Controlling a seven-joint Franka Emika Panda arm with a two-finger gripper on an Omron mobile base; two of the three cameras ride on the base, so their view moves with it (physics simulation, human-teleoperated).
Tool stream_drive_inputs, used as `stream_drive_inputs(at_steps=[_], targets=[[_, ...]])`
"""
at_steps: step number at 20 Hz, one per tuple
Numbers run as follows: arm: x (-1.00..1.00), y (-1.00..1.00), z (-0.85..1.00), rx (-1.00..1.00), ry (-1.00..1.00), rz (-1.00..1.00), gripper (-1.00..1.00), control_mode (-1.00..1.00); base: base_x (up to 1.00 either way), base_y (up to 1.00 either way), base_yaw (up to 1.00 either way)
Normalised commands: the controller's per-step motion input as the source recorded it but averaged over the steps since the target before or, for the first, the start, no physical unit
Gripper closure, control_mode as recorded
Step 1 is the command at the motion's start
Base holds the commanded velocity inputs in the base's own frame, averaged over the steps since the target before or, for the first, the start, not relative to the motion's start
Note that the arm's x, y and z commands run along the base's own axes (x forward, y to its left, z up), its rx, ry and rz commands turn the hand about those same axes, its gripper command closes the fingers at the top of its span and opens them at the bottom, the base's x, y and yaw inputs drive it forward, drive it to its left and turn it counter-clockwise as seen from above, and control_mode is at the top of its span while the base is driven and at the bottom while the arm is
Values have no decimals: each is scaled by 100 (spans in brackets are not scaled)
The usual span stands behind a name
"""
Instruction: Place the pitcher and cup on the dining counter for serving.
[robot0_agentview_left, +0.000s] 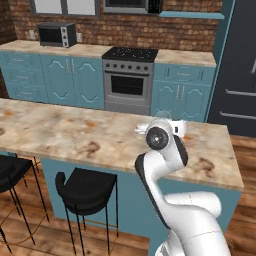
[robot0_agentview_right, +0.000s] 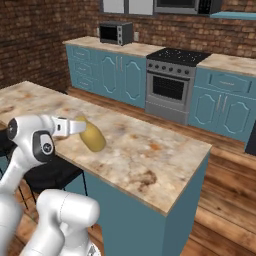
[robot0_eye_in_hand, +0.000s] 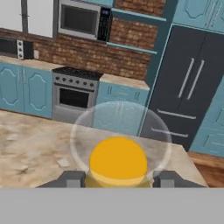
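Lower left of right base view: gripper (robot0_agentview_right: 82, 128) clasping pitcher (robot0_agentview_right: 91, 136), tilted, over dining counter (robot0_agentview_right: 150, 165). Bottom center of hand view: fingers (robot0_eye_in_hand: 72, 178) flanking pitcher (robot0_eye_in_hand: 118, 161).

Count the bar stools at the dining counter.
2 visible: one black bar stool under the dining counter overhang near the middle of the left base view, another stool at its left edge. More may sit beyond the frame.

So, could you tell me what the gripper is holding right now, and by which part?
The gripper holds the pitcher, its fingers on either side of the rounded body, over the dining counter.
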Motion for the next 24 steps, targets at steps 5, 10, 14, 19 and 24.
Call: stream_drive_inputs(at_steps=[5, 10, 14, 19, 24], targets=[[58, 0, -34, 0, 2, -9, 100, -100, 0, 0, 0], [50, 0, -12, 1, 9, 0, 100, -100, 0, 0, 0], [43, 0, 0, 12, 10, 0, 100, -100, 0, 0, 0], [33, 7, -6, 9, 3, 0, 100, -100, 0, 0, 0], [34, 9, -37, 1, 0, 0, 100, -100, 0, 0, 0]])
